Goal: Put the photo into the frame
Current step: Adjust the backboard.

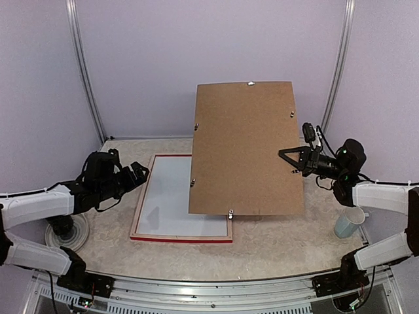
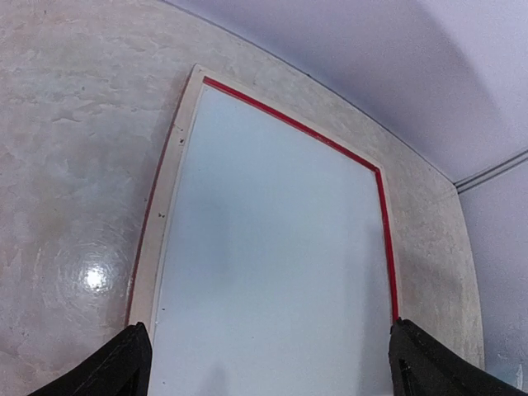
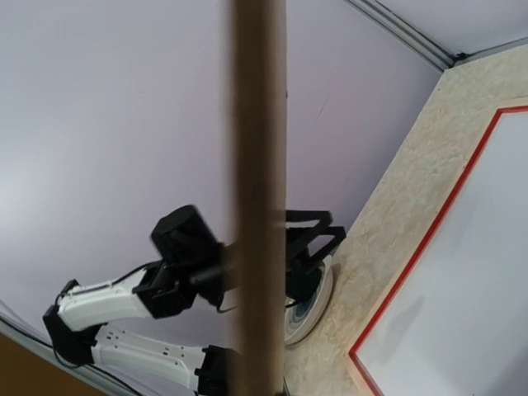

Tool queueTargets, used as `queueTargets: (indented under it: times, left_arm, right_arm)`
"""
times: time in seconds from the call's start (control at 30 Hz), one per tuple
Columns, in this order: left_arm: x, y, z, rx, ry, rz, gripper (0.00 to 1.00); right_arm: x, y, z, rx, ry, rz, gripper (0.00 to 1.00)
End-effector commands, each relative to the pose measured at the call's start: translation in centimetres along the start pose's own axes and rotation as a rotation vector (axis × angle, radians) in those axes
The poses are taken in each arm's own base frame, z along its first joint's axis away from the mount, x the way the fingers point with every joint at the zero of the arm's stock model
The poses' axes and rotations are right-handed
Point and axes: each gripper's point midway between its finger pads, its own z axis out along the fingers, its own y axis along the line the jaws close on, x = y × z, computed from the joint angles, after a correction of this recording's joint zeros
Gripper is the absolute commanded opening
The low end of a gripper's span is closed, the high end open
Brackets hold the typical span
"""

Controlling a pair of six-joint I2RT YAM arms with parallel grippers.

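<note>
The frame (image 1: 180,239) lies flat on the table, with a pale wood face, red inner and outer edges and a white sheet (image 1: 173,196) filling its opening. It also shows in the left wrist view (image 2: 169,190) and the right wrist view (image 3: 429,239). My right gripper (image 1: 289,157) is shut on the right edge of the brown backing board (image 1: 245,147) and holds it tilted in the air above the frame's right half. In the right wrist view the board (image 3: 257,198) is edge-on. My left gripper (image 1: 141,173) is open and empty just above the frame's left edge (image 2: 272,363). The photo is out of view.
A pale blue cup (image 1: 349,222) stands on the table at the right, below my right arm. A round white disc (image 1: 69,232) lies at the left under my left arm and shows in the right wrist view (image 3: 318,305). Lilac walls close the back and sides.
</note>
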Motion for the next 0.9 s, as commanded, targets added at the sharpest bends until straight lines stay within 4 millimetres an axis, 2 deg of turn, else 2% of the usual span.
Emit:
queueTargets:
  times: [0.0,0.13,0.47,0.63,0.73,0.87]
  left_arm:
    - [-1.1,-4.8,-2.4,0.13,-0.071,0.056,0.99]
    - [-0.7,-8.2,-4.8,0.148,-0.103,0.148,0.99]
    - [2.2,-15.3,-9.2,0.205,-0.111,0.377,0.99]
    - [4.6,-18.6,-10.3,0.207,-0.091,0.53,0.99]
    - [6.4,-20.9,-10.8,0.229,-0.073,0.62,0.99]
    - [9.2,-22.9,-10.8,0.237,-0.039,0.738,0.99]
  right_arm:
    - [-1.5,1.4,0.7,-0.045,-0.05,-0.07,0.0]
    - [-1.3,-0.4,1.0,-0.023,-0.052,0.0,0.0]
    - [0.3,-3.7,1.6,-0.009,-0.045,0.135,0.0]
    - [1.4,-5.6,1.7,0.01,-0.039,0.216,0.0]
    - [1.8,-6.2,1.7,0.003,-0.041,0.248,0.0]
    - [2.1,-6.7,1.9,0.004,-0.037,0.271,0.0]
